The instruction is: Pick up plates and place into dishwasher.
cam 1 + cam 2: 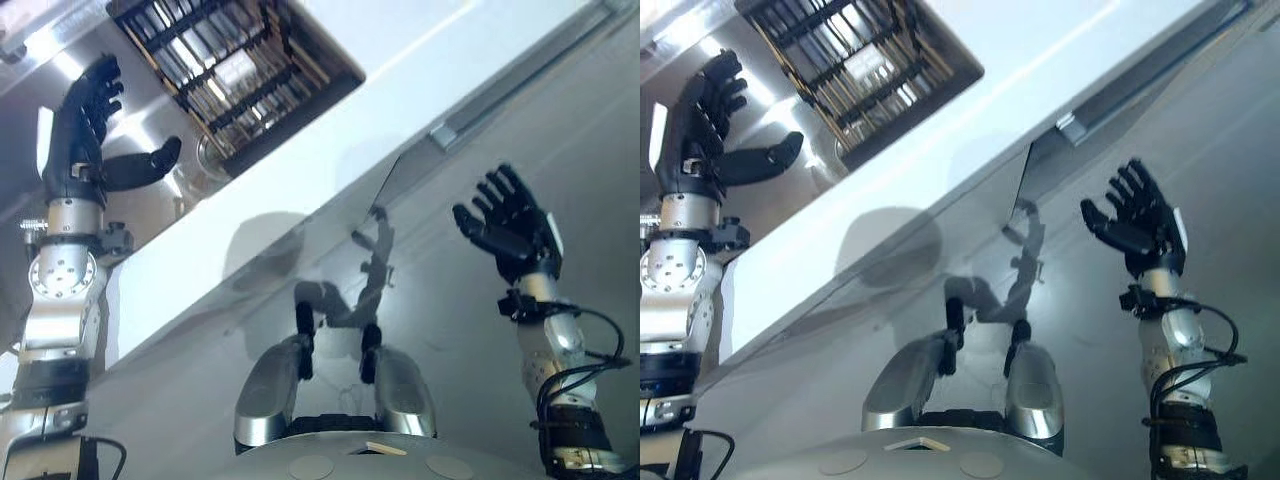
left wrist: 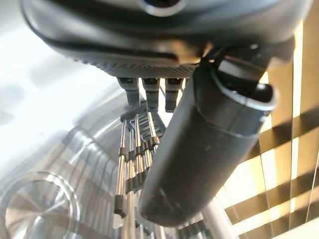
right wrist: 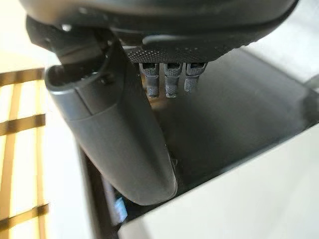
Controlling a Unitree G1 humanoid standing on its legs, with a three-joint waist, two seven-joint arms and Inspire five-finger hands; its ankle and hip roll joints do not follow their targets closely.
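The shiny stainless-steel sink has smooth, mirror-bright walls that catch the light. Inside it, at the far left, the dark wire dish rack (image 1: 235, 70) looks like coated metal, its thin tines (image 2: 133, 164) silvery with dark plastic tips. The broad white slab front (image 1: 330, 150) is smooth and matt. Nearer, the grey panel (image 1: 440, 330) is glossy enough to mirror shapes. The left hand (image 1: 80, 125) and right hand (image 1: 505, 225) are matt black plastic, with finely stippled palms.

Kitchen: sink rack (image 1: 235, 75) w/ white counter (image 1: 330, 150).
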